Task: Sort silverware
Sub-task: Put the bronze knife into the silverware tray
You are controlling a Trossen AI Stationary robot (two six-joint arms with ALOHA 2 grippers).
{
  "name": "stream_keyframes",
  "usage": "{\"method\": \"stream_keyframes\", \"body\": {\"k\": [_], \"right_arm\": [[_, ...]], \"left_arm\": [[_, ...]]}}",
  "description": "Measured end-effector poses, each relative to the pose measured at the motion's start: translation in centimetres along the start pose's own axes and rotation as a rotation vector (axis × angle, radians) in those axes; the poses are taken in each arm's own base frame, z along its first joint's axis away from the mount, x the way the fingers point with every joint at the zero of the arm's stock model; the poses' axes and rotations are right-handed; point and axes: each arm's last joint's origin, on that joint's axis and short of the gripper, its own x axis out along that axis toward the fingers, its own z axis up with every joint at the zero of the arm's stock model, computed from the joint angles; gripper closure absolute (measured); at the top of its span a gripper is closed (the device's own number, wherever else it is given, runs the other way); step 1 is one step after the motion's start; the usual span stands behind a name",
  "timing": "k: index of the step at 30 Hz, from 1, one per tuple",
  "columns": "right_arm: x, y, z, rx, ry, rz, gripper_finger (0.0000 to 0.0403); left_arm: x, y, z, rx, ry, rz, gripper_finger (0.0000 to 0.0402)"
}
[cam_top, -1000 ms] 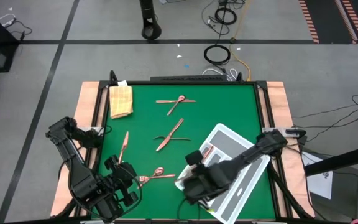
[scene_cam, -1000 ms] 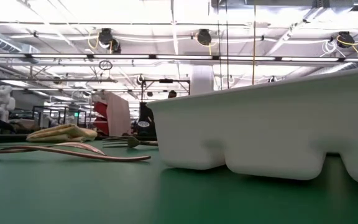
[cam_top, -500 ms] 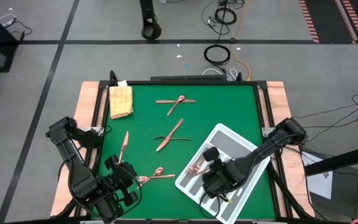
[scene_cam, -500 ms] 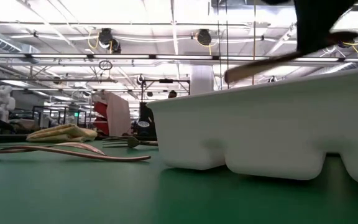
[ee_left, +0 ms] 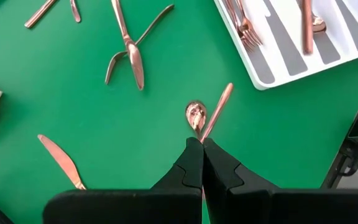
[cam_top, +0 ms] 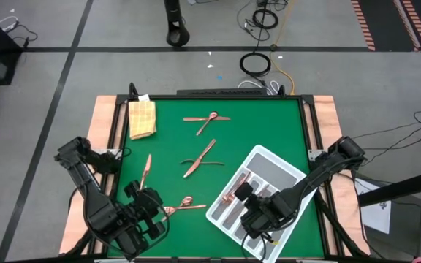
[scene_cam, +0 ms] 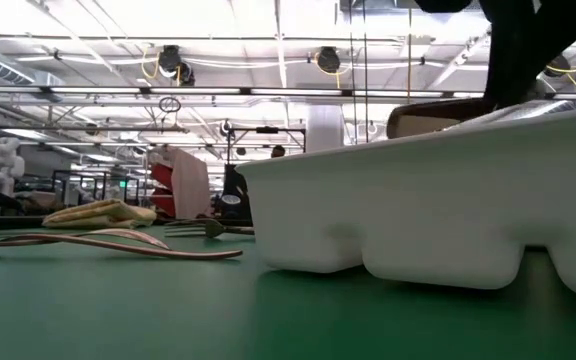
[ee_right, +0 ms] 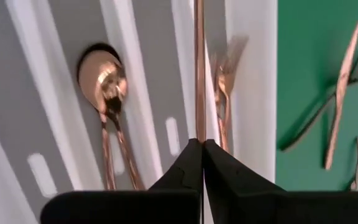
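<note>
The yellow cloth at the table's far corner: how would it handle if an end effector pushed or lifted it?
The yellow cloth lies folded and slightly lumpy, so it would probably bunch under a push rather than slide. Lifted by an edge, it would likely droop and unfold. It looks light and unbreakable.

Divided tray (cam_top: 292, 175), yellow cloth (cam_top: 142, 118) (folded)

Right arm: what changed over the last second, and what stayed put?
The right claw swung from the tray's near-left edge over its slots, lowering a gripped utensil beside the fork there. Left claw, loose silverware and cloth stayed.
</note>
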Motion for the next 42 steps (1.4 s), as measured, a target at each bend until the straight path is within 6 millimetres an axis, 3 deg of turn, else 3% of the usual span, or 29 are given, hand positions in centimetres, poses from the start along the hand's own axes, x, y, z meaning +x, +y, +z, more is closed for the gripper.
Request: {"method": "stream_keyframes", "body": {"k": [14, 18, 29, 33, 39, 42], "right_arm": [[5.2, 2.4, -2.2, -0.035, -0.004, 0.019, 0.0403], [5.9, 2.6, -2.6, -0.008, -0.006, 0.006, 0.0399], [5.7, 2.5, -2.7, 0.071, -0.005, 0.001, 0.0309], [4.0, 1.7, -2.8, 0.167, -0.017, 0.041, 0.0293], [-2.0, -1.7, -2.7, 0.401, -0.177, 0.007, 0.0292], [-4.3, -3.1, -3.6, 0.520, -0.229, -0.035, 0.0293]], "left_arm": [[0.8, 0.3, 1.2, -0.040, 0.000, 0.026, 0.0401], [0.9, 0.3, 1.4, -0.044, 0.001, 0.028, 0.0401], [0.9, 0.1, 1.4, -0.053, 0.000, 0.015, 0.0401], [1.1, 0.1, 1.7, -0.069, -0.001, 0.014, 0.0394], [1.9, 0.2, 3.1, -0.086, -0.058, 0.026, 0.0390], [2.2, 0.4, 3.6, -0.062, -0.060, 0.042, 0.0390]]}}
